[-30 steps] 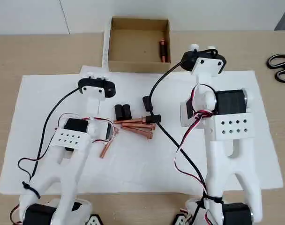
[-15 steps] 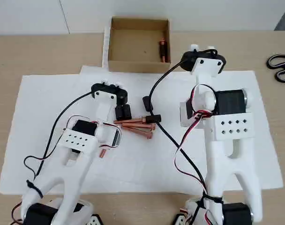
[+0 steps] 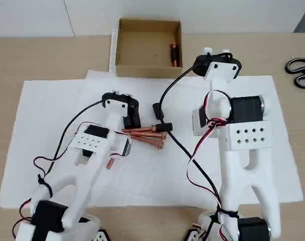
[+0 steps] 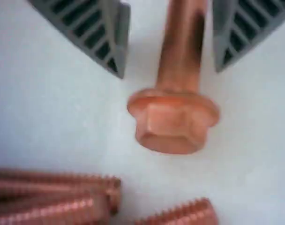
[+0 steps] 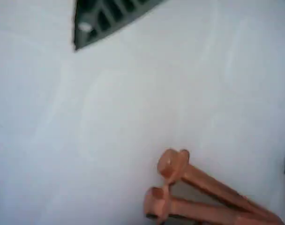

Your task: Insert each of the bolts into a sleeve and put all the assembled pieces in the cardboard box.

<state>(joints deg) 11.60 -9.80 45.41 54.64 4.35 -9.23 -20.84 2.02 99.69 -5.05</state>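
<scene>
Seen from the left wrist, the left claw [image 4: 168, 68] is spread apart astride a copper bolt [image 4: 173, 119] lying on the white sheet [image 4: 48, 122], nothing clamped. From above, sleeves [image 3: 132, 118] and loose bolts [image 3: 145, 134] are shown mid-sheet, the cardboard box [image 3: 142, 50] at 12 o'clock on the bench [image 3: 42, 55], one assembled piece [image 3: 174, 53] at its 3 o'clock wall. The right claw [image 3: 217, 51] is open and empty.

Copper bolts [image 3: 145, 133] lie beside black sleeves [image 3: 136, 120] — one piece [image 3: 174, 52] in box [image 3: 142, 47].
</scene>
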